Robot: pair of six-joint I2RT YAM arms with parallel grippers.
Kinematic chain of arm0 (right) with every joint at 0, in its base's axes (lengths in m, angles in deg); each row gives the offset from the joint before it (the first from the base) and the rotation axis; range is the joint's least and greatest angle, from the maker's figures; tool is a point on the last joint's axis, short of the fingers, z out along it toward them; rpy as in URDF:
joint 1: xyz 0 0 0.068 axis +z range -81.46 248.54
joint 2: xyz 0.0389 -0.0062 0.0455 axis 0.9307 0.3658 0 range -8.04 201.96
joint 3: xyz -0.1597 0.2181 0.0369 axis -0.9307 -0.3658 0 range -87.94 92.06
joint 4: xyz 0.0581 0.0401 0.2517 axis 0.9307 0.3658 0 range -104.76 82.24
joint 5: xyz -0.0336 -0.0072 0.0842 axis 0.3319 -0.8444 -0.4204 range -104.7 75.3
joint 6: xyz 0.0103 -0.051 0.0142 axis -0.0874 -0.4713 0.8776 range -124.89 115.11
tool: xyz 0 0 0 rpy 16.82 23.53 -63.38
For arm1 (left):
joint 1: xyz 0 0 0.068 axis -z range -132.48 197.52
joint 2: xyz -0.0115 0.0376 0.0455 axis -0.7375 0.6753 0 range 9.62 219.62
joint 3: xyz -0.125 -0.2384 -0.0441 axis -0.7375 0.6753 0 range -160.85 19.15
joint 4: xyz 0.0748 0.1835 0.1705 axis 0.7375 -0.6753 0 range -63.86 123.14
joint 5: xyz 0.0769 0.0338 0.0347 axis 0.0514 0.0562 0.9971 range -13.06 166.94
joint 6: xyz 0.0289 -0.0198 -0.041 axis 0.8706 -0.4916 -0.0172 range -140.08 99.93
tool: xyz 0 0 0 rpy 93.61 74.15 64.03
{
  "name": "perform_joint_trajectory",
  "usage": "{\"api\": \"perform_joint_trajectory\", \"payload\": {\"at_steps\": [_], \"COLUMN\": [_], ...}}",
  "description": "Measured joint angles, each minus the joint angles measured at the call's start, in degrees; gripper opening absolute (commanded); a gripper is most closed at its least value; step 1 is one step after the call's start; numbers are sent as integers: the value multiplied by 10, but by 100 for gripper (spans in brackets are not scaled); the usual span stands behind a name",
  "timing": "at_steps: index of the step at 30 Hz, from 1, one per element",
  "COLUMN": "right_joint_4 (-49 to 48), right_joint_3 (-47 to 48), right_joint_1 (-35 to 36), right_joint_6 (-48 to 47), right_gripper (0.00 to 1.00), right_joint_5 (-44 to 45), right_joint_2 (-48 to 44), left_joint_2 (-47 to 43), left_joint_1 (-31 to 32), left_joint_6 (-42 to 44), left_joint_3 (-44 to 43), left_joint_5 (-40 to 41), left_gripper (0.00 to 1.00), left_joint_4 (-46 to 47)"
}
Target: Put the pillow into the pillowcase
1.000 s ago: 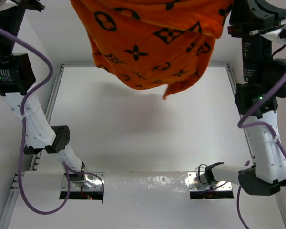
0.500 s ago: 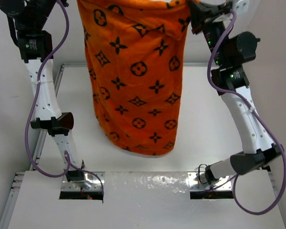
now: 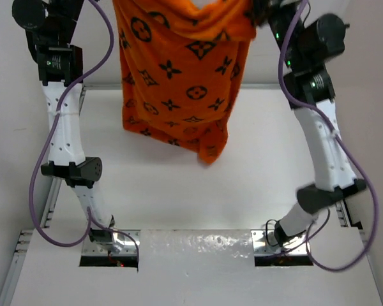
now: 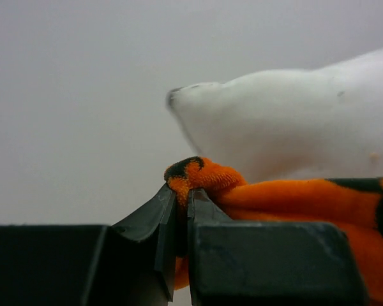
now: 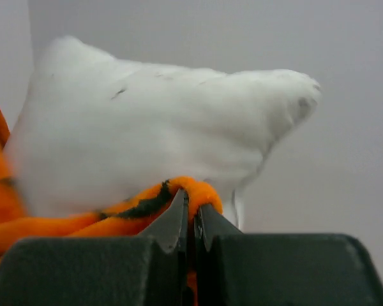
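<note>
Two white robot arms reach up at the far side of the scene, the left arm (image 3: 64,127) and the right arm (image 3: 322,137), with a bright orange fleecy pillowcase (image 3: 182,83) printed with dark brown flower and star motifs hanging between them. It hangs above the far part of the white surface (image 3: 262,191), and its lowest corner droops toward the near right.

In the left wrist view, the left gripper (image 4: 182,199) has its jaws pressed together on a bunched fold of the orange hem. Just beyond that fold is a corner of the plump white pillow (image 4: 293,121).

In the right wrist view, the right gripper (image 5: 191,207) pinches the hem in the same way. Another pillow corner (image 5: 147,134) bulges above and behind the pinched edge. The overhead view does not show the pillow itself, only orange fabric.
</note>
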Motion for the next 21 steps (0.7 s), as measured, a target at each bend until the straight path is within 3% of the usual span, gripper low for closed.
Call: {"api": "perform_joint_trajectory", "payload": {"at_steps": [3,5,6,7,9,12,13,16,17,20,21], "right_joint_4": [37,-19,-81,-75,-31,30,29,-75,-52,5,0], "right_joint_3": [274,101,-21,-87,41,320,283,-23,-10,271,290], "right_joint_1": [4,5,5,5,4,8,9,5,5,6,7], "right_joint_6": [-7,-10,-11,-12,-22,-23,-24,-25,-30,-29,-27], "right_gripper": [0,0,0,0,0,0,0,0,0,0,0], "right_joint_5": [-15,-2,7,14,11,-11,-5,9,10,-4,-7], "right_joint_2": [127,33,-31,-72,-26,117,101,-48,-44,102,120], "left_joint_2": [40,24,2,-30,-31,27,29,-29,-33,26,40], "left_joint_1": [1,3,3,1,1,9,9,3,3,21,28], "left_joint_6": [37,44,45,45,57,63,61,54,58,89,97], "left_joint_3": [-73,-65,-24,38,40,-68,-80,28,36,-52,-78], "left_joint_5": [19,31,35,44,42,37,40,60,60,58,67], "left_gripper": [0,0,0,0,0,0,0,0,0,0,0], "left_joint_4": [1,-66,-75,-70,-75,-91,-113,-106,-100,-57,-54]}}
